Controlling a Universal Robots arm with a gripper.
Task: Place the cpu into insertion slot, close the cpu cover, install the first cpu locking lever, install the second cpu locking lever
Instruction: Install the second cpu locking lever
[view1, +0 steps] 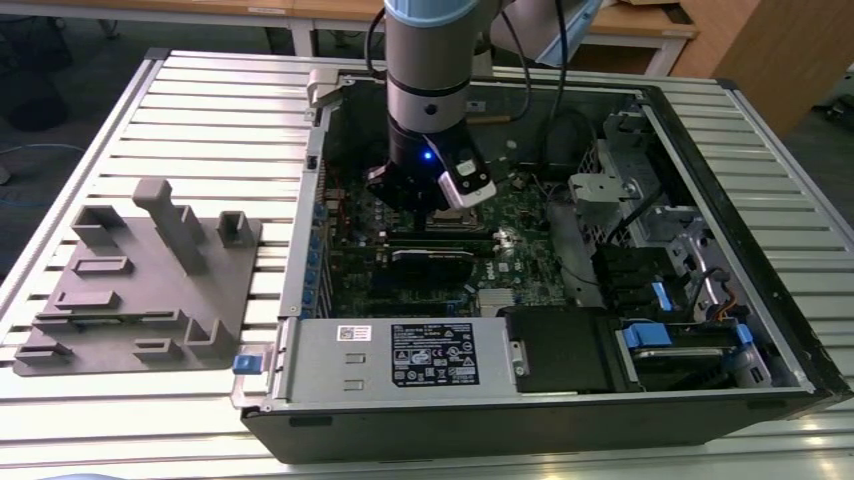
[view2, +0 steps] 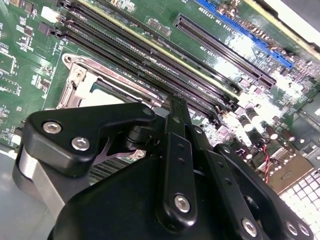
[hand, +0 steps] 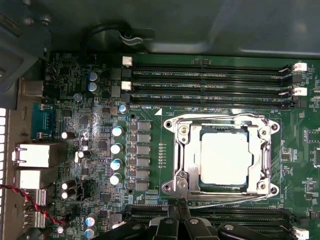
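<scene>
Robot arm reaching down into an open computer case (view1: 747, 390) on a slatted tabletop (view1: 200, 110), cpu (hand: 224, 159) seated in the insertion slot (hand: 202, 134), cpu cover (hand: 225, 120) closed around it, gripper (hand: 181, 204) at the cover's edge, fingers (view2: 178, 112) pressed together, grey fixture (view1: 147, 290) lying beside the case.

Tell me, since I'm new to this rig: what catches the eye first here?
In the first wrist view, the bright cpu sits in its socket on the green motherboard, with the silver cpu cover lying around it. In the exterior view, the arm reaches into the open computer case, its gripper low over the board. A grey fixture block sits at the exterior view's left.
</scene>
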